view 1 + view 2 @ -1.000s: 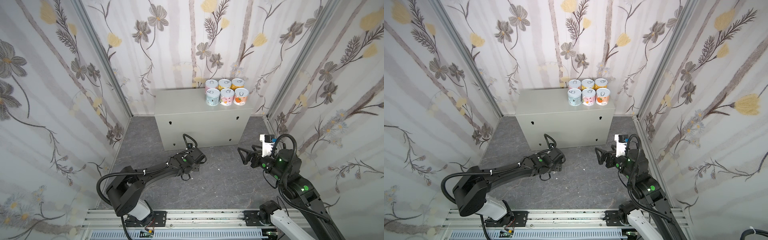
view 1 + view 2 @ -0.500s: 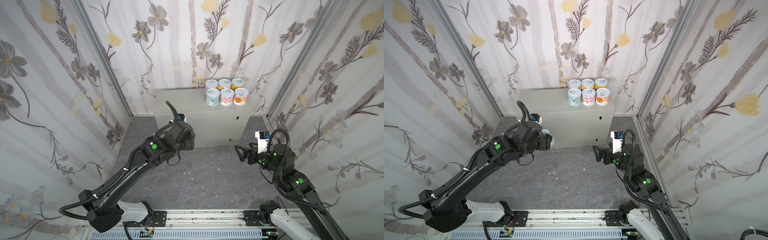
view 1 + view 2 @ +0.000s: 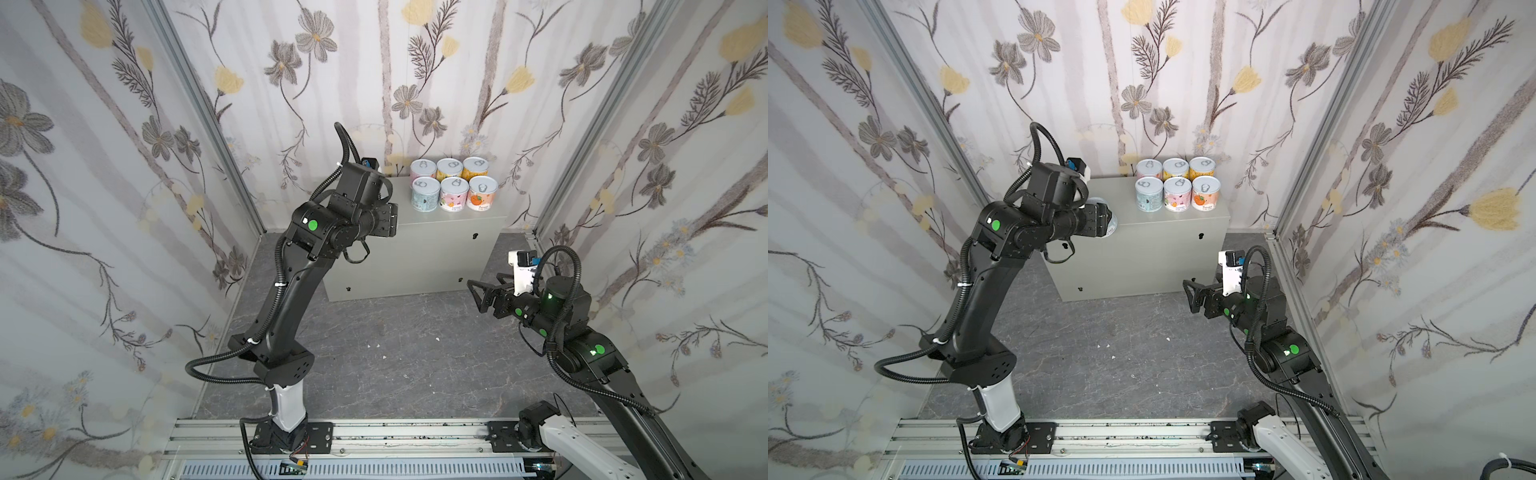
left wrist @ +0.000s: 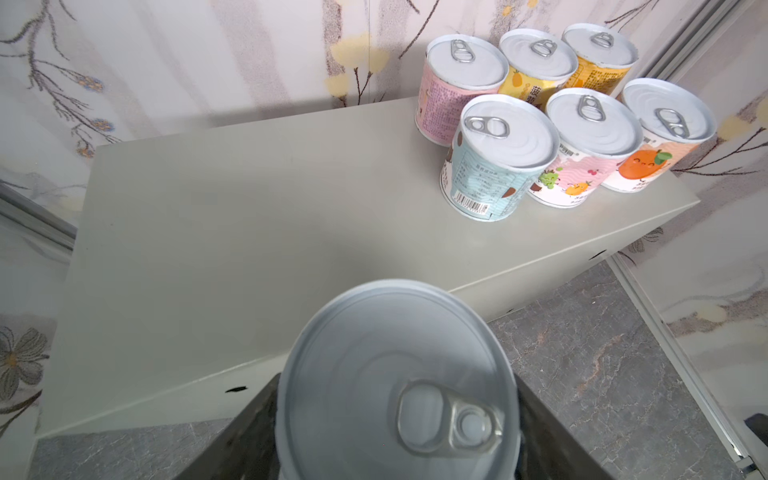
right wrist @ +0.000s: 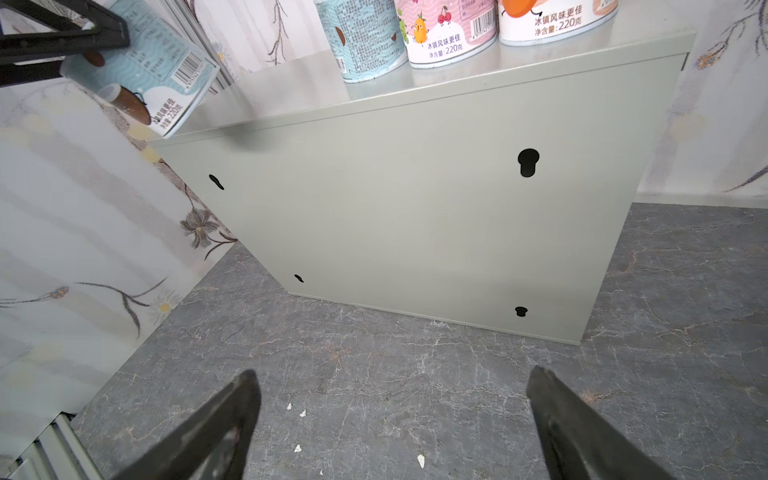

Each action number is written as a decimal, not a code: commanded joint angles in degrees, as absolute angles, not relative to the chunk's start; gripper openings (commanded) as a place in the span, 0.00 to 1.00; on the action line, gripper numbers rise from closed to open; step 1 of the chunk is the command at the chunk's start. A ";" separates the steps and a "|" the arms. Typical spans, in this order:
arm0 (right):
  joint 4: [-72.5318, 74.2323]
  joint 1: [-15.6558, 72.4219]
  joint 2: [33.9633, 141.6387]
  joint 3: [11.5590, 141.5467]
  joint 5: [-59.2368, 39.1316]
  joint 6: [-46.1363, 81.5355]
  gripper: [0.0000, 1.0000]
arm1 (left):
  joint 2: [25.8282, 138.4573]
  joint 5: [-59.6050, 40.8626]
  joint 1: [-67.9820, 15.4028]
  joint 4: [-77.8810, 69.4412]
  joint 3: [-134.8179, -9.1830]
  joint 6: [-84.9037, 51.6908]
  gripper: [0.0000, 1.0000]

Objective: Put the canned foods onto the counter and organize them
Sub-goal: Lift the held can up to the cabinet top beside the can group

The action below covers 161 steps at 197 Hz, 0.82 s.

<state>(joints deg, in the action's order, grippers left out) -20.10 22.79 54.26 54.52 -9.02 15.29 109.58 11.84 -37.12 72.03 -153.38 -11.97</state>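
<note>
Several canned foods [image 3: 453,189] [image 3: 1177,189] stand in two rows of three at the back right of the counter [image 3: 436,249] [image 3: 1154,257] [image 4: 249,208]. Nearest to me in the left wrist view is a light blue tin [image 4: 494,158]. My left gripper [image 3: 1100,220] [image 4: 395,415] is shut on another light blue tin [image 4: 374,374] [image 3: 1106,216] [image 5: 145,70], held tilted above the counter's front edge, left of the rows. Low over the floor before the counter's right end, my right gripper [image 3: 478,293] [image 5: 395,399] is open with nothing between its fingers.
Dark grey marbled floor [image 3: 395,353] lies in front of the counter, with small white specks [image 5: 297,446] on it. Flowered walls close in on three sides. The counter's left half [image 4: 187,187] is bare. A metal rail [image 3: 374,436] runs along the front.
My left arm has risen from floor level to the counter's front edge, carrying the tin. The right gripper has shifted slightly and stays open.
</note>
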 commanded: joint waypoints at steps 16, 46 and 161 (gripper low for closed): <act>-18.28 22.33 55.83 56.53 -7.62 13.93 1.00 | 114.08 7.94 -34.13 71.14 -157.92 -10.24 0.64; -18.44 21.75 57.50 57.82 -7.47 13.79 1.00 | 116.35 5.06 -31.92 68.05 -157.91 -10.38 0.64; -18.37 17.74 62.63 61.68 -7.93 13.06 1.00 | 123.93 -2.06 -27.77 54.75 -157.92 -9.87 0.70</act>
